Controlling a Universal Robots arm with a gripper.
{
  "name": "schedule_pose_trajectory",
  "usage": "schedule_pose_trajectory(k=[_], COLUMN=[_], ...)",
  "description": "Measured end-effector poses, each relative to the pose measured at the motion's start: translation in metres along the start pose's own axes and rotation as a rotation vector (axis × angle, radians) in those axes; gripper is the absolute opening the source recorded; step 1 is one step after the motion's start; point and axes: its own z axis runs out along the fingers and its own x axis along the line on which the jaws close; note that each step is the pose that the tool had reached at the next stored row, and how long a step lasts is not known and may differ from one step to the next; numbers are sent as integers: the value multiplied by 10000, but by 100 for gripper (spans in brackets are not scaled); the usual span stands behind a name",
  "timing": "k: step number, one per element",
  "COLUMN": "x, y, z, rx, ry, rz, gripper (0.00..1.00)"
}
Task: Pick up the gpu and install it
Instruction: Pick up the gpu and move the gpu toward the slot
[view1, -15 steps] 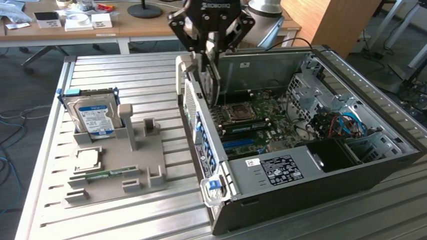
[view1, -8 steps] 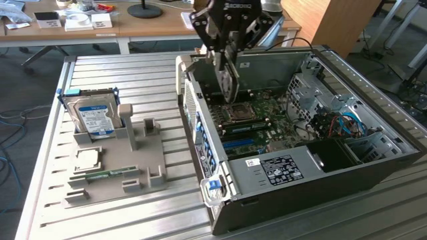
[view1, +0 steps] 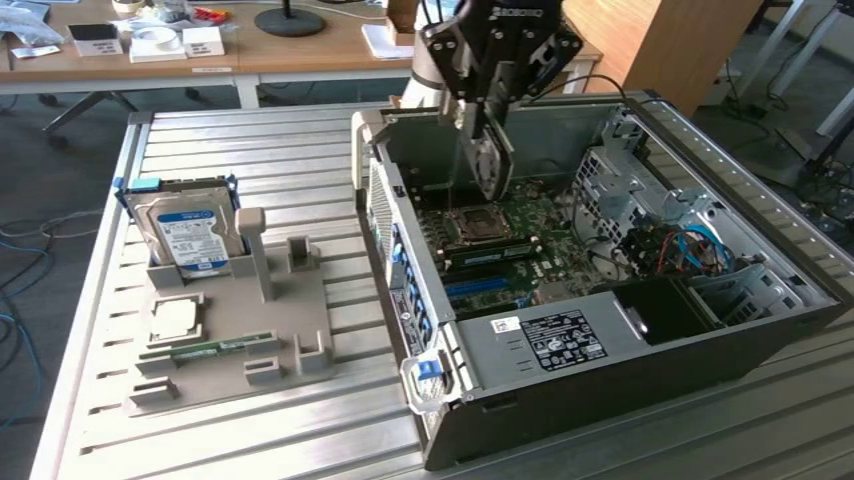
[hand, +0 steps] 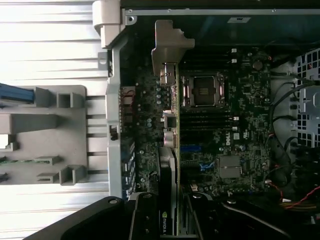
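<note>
GPU (view1: 491, 160) hangs upright in the gripper (view1: 481, 128), above the open PC case (view1: 601, 390) and above the motherboard (view1: 527, 235), near the CPU socket (view1: 477, 222). Its lower end does not touch the board. The 2 fingers are closed partway on the card's upper end, w/ the card clamped between them. In the wrist view the card shows edge-on, w/ its silver bracket (hand: 167, 42) at the end far from the gripper and an NVIDIA label close to the fingers. On the slatted metal table (view1: 267, 140), at the ext. view's left of the case, stands a grey holder (view1: 287, 320) w/ 1 HDD (view1: 190, 235) upright and 1 memory stick (view1: 214, 349) lying in it.
</note>
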Motion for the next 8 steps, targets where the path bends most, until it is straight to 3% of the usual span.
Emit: schedule_pose_trajectory(k=[8], x=[-290], y=[16], z=[7], rx=[0], ry=[4], rz=[-2], gripper=[27])
